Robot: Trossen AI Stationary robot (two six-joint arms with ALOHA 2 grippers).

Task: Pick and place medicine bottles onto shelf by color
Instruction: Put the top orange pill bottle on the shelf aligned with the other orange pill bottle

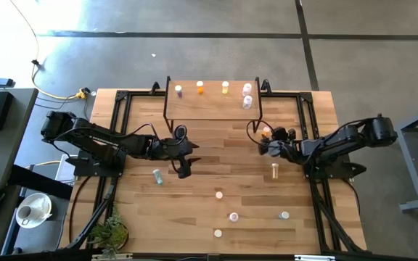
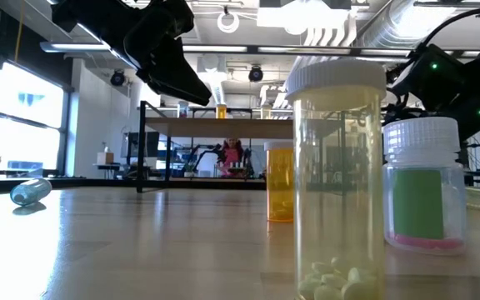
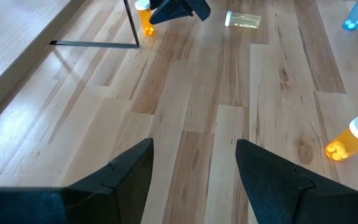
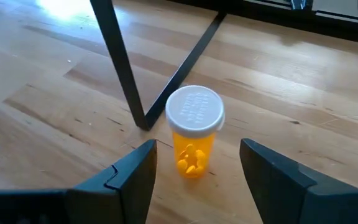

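Observation:
The shelf [image 1: 212,109] stands at the table's far middle with several medicine bottles [image 1: 225,87] upright on its top. An orange bottle with a white cap [image 4: 194,134] stands upright on the table beside the shelf's right near leg [image 4: 120,68]. My right gripper [image 4: 197,146] is open, a finger on either side of this bottle and just short of it, touching nothing. My left gripper [image 3: 194,146] is open over bare table left of centre [image 1: 183,165]. More bottles stand or lie on the near half of the table.
A pale blue-grey bottle [image 1: 157,175] lies near my left gripper and a clear yellowish one [image 1: 274,170] lies near my right. Several more [image 1: 234,216] stand toward the near edge. A potted plant [image 1: 111,232] sits at the near left corner.

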